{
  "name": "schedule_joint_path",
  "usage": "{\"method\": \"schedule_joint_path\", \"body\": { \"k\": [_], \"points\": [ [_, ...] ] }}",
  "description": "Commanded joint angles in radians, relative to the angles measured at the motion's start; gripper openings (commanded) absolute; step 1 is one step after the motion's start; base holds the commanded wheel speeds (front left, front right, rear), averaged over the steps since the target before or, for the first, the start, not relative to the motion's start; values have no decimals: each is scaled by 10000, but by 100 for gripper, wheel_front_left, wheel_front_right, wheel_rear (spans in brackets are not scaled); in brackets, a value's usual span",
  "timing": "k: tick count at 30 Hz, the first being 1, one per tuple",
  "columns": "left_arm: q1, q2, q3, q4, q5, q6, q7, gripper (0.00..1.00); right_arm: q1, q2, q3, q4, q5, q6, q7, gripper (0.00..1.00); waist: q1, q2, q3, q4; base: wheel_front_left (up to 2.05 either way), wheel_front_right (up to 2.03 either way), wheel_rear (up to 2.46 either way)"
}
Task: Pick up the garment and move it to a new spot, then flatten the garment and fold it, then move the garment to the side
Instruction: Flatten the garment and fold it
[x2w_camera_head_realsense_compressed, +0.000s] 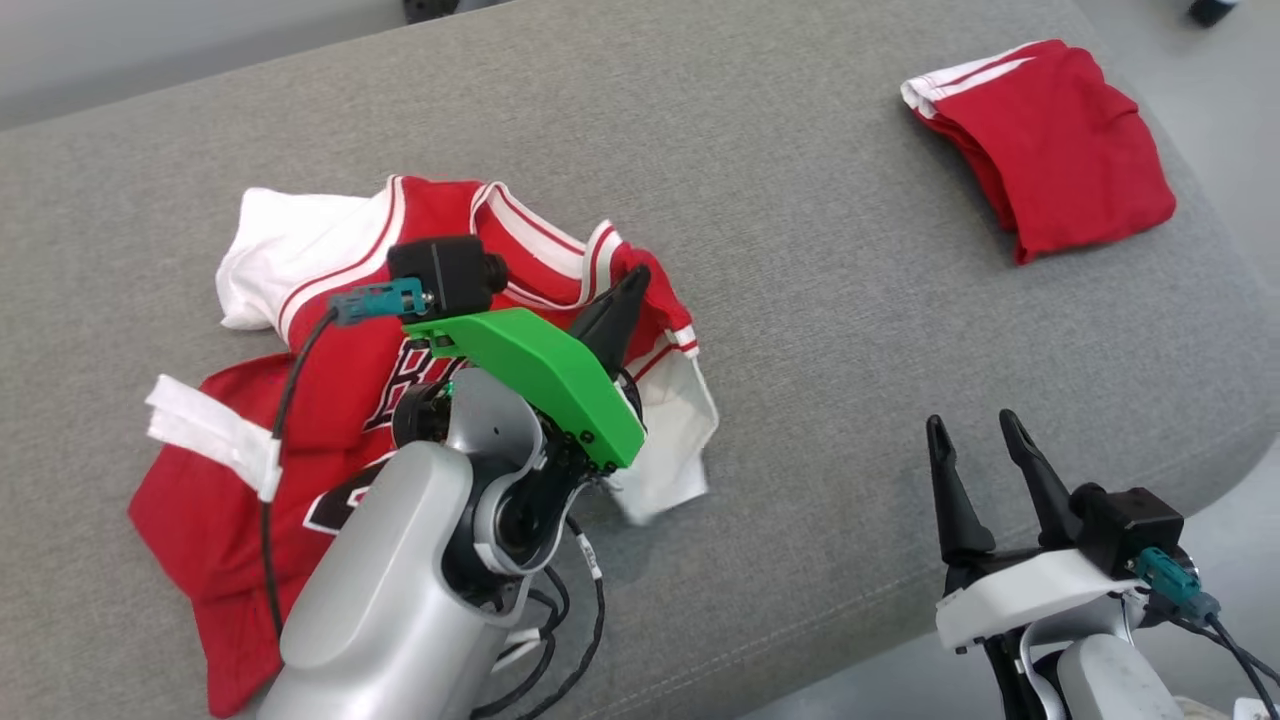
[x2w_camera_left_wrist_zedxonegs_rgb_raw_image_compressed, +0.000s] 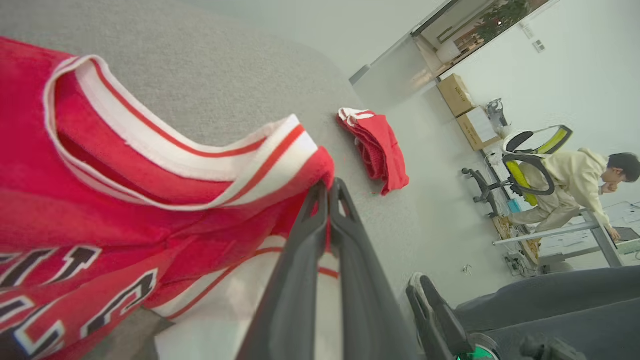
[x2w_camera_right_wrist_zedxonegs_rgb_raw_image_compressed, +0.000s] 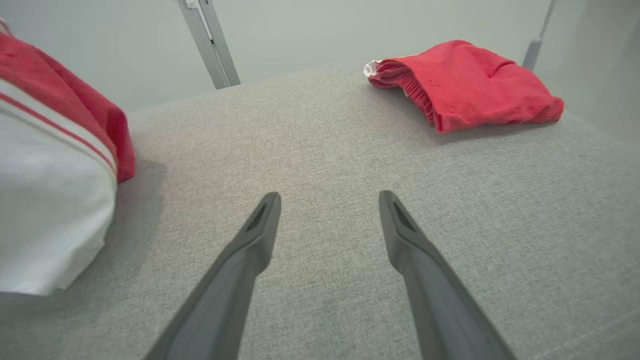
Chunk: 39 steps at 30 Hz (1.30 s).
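- The wide grey woven upholstered surface (x2w_camera_head_realsense_compressed: 800, 350) runs across almost the whole head view, and its far edge curves away at the upper right.
- The task's thing, a rumpled red-and-white basketball jersey with black lettering (x2w_camera_head_realsense_compressed: 330, 400), lies on that surface at the left and lower left of the head view. White parts stick out at its upper left and lower right. In my left wrist view the jersey (x2w_camera_left_wrist_zedxonegs_rgb_raw_image_compressed: 100, 200) covers the left half, with its striped trim arching across the middle.
- A smaller folded red garment with white striped trim (x2w_camera_head_realsense_compressed: 1050, 150) sits well apart from it, at the upper right of the head view. It is near the centre of my left wrist view (x2w_camera_left_wrist_zedxonegs_rgb_raw_image_compressed: 382, 150) and at the upper right of my right wrist view (x2w_camera_right_wrist_zedxonegs_rgb_raw_image_compressed: 475, 85).
- My left claw (x2w_camera_head_realsense_compressed: 635, 280), beyond a green bracket (x2w_camera_head_realsense_compressed: 540, 380), is over the jersey's right edge. Its two fingers are pressed together and pinch red fabric by the striped trim (x2w_camera_left_wrist_zedxonegs_rgb_raw_image_compressed: 330, 187).
- My right claw (x2w_camera_head_realsense_compressed: 972, 425) is at the lower right of the head view. Its fingers are spread wide with nothing between them, above bare grey cloth (x2w_camera_right_wrist_zedxonegs_rgb_raw_image_compressed: 330, 197).
- A seated person (x2w_camera_left_wrist_zedxonegs_rgb_raw_image_compressed: 575, 175) shows at the right of my left wrist view.
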Motion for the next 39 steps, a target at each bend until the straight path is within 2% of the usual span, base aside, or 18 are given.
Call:
{"method": "schedule_joint_path", "body": {
  "k": [1,7,8,9,10,15,18,23,30,35,39],
  "points": [
    [-306,-72,-186,672,81,73,-359,0,-142,-7,71,32,113,-18,-29,100,0,90,265,-767,0,0,0],
    [-1166,-137,-648,3044,4,127,-1906,0,-148,-5,344,128,389,-17,-29,100,0,90,490,-1678,0,0,0],
    [-1357,-143,-787,3350,32,57,-2205,17,-143,-4,363,139,434,-17,-29,100,0,90,521,-1783,0,0,0],
    [-1511,-145,-886,3618,12,-23,-2492,53,-134,-5,386,144,453,-18,-29,100,0,90,544,-1866,0,0,0],
    [-1623,-140,-984,3858,-142,-128,-2729,100,-117,-8,390,151,450,-18,-29,100,0,90,556,-1922,0,0,0],
    [-2225,-126,-1769,4419,-453,-902,-3778,100,-32,-7,194,92,338,-18,-29,100,0,90,545,-1827,0,0,0],
    [-2481,-132,-2196,4676,43,-1229,-4599,100,-42,-7,-7,20,145,-17,-29,100,0,90,438,-1524,0,0,0],
    [-2364,134,-2391,5018,645,-1421,-5466,100,-38,-12,-243,-139,-215,-18,-29,100,0,90,179,-989,0,0,0],
    [-1434,1050,-2188,4562,1728,-1343,-6033,100,120,-15,-849,-630,-1030,-18,-29,100,0,90,-450,214,0,0,0],
    [-334,1679,-1235,3567,3183,-984,-6039,100,256,-13,-1413,-1142,-1747,-18,-29,100,0,90,-876,1277,0,0,0],
    [783,1962,-311,2953,4121,-915,-6046,100,360,-55,-1736,-1357,-2202,-18,-28,100,0,90,-1231,2031,0,0,0]
  ]
}}
